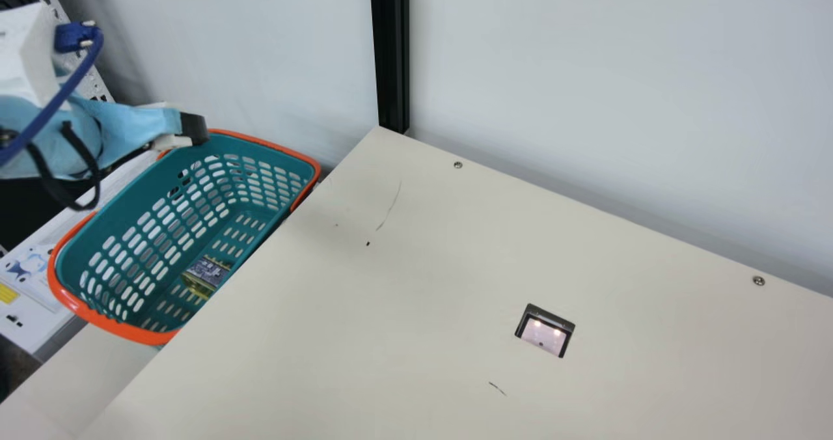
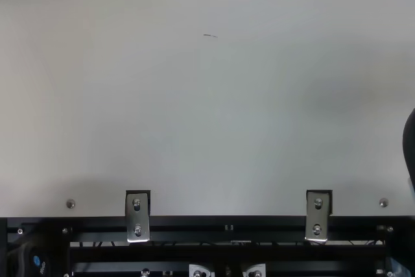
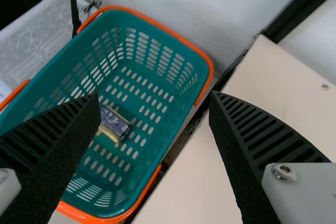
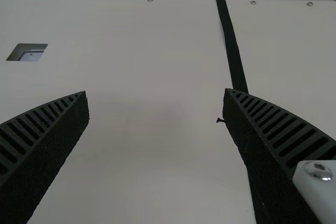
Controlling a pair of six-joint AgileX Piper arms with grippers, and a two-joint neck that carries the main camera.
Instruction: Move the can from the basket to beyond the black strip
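Observation:
The can (image 1: 207, 272), dark blue and gold, lies on the bottom of the teal basket (image 1: 146, 222) in the main view. My left gripper (image 1: 193, 129) is over the basket's far-left rim there. In the left wrist view, the can (image 3: 114, 123) lies inside the basket (image 3: 181, 121), beside one finger, while my left gripper (image 3: 155, 97) stands open with nothing held. My right gripper (image 4: 155, 94) is open and holds nothing above the cream table in the right wrist view; the black strip (image 4: 232, 45) runs past and partly behind one of its fingers.
The basket has an orange rim and adjoins the edge of the table (image 1: 364, 310). A black post (image 1: 390, 49) rises at the table's far corner against the wall. A small rectangular cutout (image 1: 545, 332) is set in the tabletop. Metal brackets (image 2: 137, 215) line the near edge.

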